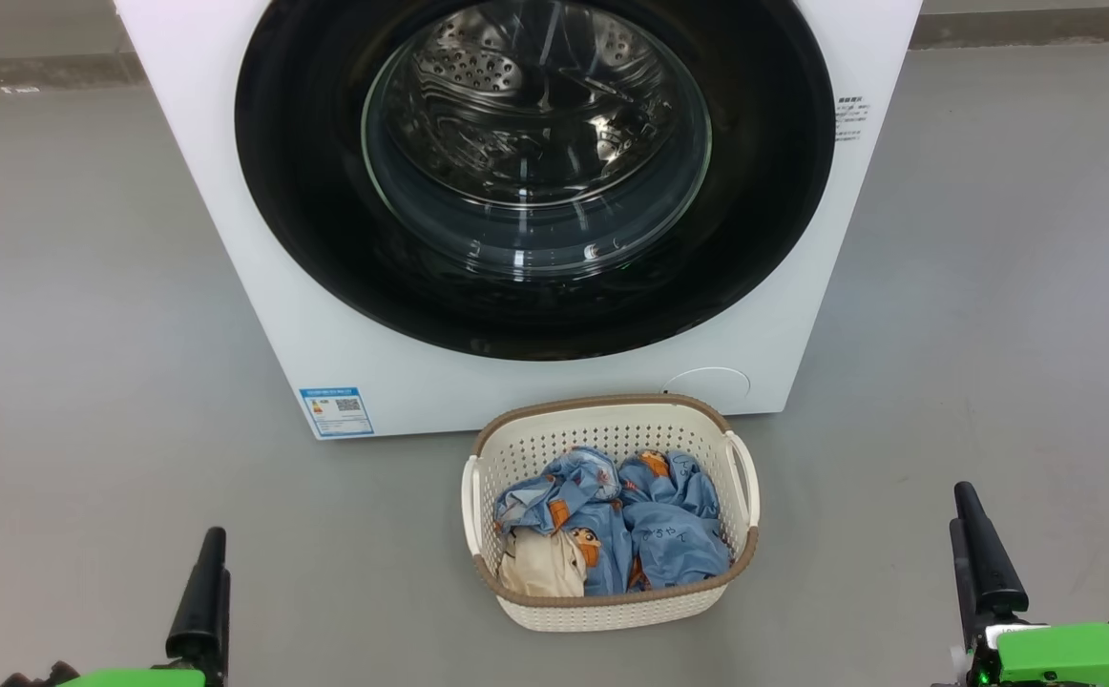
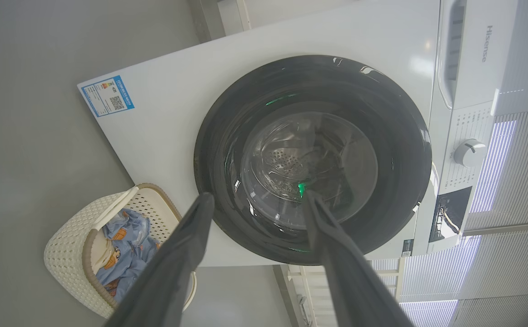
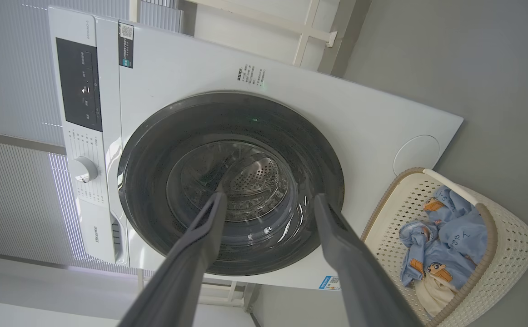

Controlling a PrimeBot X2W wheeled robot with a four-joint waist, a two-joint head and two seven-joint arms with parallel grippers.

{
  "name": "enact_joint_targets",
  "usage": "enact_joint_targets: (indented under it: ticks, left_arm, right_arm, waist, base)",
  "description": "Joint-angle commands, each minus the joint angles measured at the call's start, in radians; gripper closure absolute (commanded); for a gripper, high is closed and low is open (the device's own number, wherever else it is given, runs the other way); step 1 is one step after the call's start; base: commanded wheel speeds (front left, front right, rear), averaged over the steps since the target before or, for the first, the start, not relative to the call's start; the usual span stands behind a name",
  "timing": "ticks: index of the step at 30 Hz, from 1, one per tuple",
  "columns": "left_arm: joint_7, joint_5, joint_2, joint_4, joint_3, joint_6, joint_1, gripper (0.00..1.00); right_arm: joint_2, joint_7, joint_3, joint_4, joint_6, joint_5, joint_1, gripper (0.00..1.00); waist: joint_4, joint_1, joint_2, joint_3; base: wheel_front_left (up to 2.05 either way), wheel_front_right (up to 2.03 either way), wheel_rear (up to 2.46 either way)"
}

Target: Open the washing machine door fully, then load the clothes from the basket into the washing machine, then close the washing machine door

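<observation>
The white washing machine (image 1: 230,191) stands ahead with its round door (image 1: 764,219) shut flat against the front; the steel drum shows through the glass bowl. On the floor right in front sits the cream basket (image 1: 612,412), holding the light-blue printed clothes (image 1: 674,534) and a cream cloth (image 1: 540,565). My left gripper (image 1: 211,549) hovers low at the left and my right gripper (image 1: 965,501) low at the right, both well short of the basket. In the wrist views the left gripper (image 2: 258,196) and the right gripper (image 3: 269,196) stand open and hold nothing.
Grey floor (image 1: 87,382) spreads on both sides of the machine and basket. A blue label sticker (image 1: 336,410) marks the lower left of the front. The control knob (image 2: 470,152) and dark panel (image 3: 79,84) sit along the top of the machine.
</observation>
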Motion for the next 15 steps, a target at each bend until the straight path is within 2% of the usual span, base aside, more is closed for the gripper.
enact_joint_targets:
  ticks: [1, 15]
  left_arm:
    - [-0.013, 0.025, 0.018, -0.043, 0.018, -0.006, -0.033, 0.00]
    - [-0.053, 0.251, 0.021, -0.146, 0.010, 0.028, -0.027, 0.00]
  right_arm:
    - [-0.010, -0.012, 0.014, -0.042, 0.001, -0.032, -0.033, 0.00]
    - [-0.011, -0.053, 0.034, -0.109, 0.001, -0.224, -0.035, 0.00]
  waist:
    - [0.001, -0.0001, 0.0000, -0.001]
    - [0.008, -0.0001, 0.0000, -0.003]
  base:
    - [0.00, 0.00, 0.00]
    - [0.00, 0.00, 0.00]
